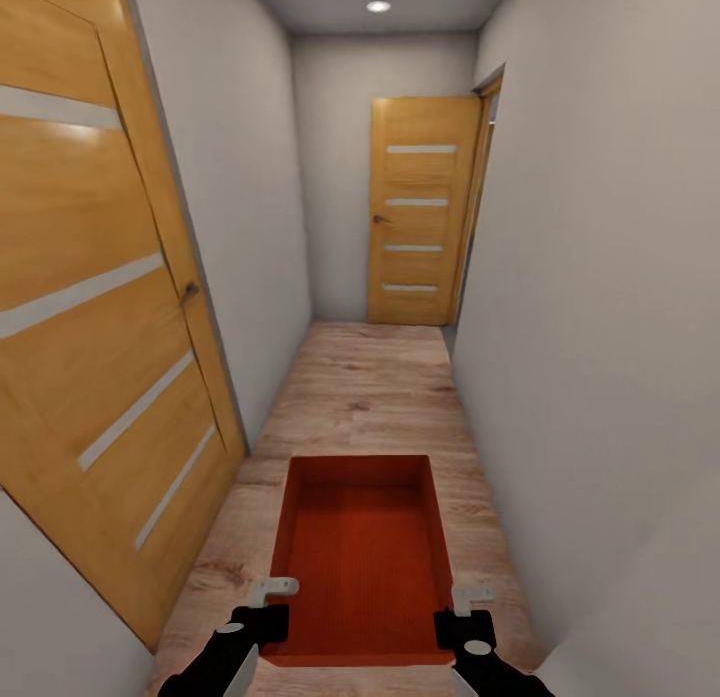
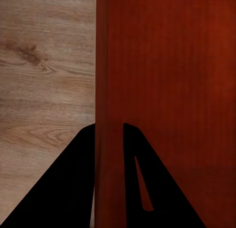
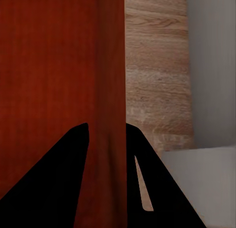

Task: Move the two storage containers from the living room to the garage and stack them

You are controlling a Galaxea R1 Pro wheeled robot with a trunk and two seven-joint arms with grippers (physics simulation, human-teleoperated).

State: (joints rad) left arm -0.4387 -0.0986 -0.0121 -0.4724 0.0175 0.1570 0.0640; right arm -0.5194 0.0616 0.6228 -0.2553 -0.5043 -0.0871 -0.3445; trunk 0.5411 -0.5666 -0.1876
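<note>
I hold one orange-red storage container (image 1: 360,557) level in front of me, above the wood-plank floor of a narrow hallway. My left gripper (image 1: 268,617) is shut on its left wall and my right gripper (image 1: 455,622) on its right wall, both near the edge closest to me. In the left wrist view the gripper (image 2: 109,134) straddles the thin wall of the container (image 2: 162,66). In the right wrist view the gripper (image 3: 107,134) clamps the wall of the container (image 3: 54,66) the same way. The bin is empty. The other container and the garage are out of view.
A wooden door (image 1: 100,327) stands shut along the left wall, close by. A second wooden door (image 1: 420,217) is at the hallway's far end, beside a doorway (image 1: 487,177) on the right. White walls (image 1: 600,327) press in on both sides of the plank floor (image 1: 370,397).
</note>
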